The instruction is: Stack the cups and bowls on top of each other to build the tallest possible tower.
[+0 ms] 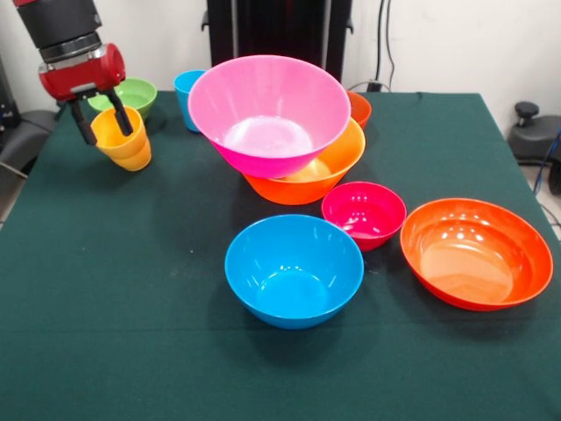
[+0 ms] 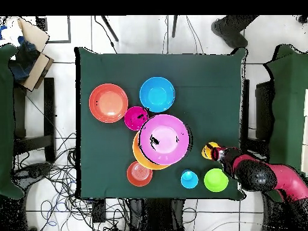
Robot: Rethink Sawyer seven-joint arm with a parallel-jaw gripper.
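The green-clothed table (image 1: 105,289) carries everything. Biggest is the pink bowl (image 1: 269,112), sitting tilted inside the big orange bowl (image 1: 337,167) near the table's middle; that pair is the only stack so far. The wide red-orange bowl (image 1: 476,252) sits alone toward one side edge, and the medium blue bowl (image 1: 294,269) stands toward the edge opposite the robot. The small magenta bowl (image 1: 363,213) lies between them, close beside the orange bowl. A small orange-red bowl (image 1: 359,109) peeks out behind the stack, near the robot-side edge. The small green bowl (image 1: 131,95) sits near a corner on that same edge, with the blue cup (image 1: 187,96) beside it. The gripper (image 1: 105,121) is clamped on the yellow-orange cup (image 1: 123,140), one finger inside the rim and one outside, holding it tilted by that corner.
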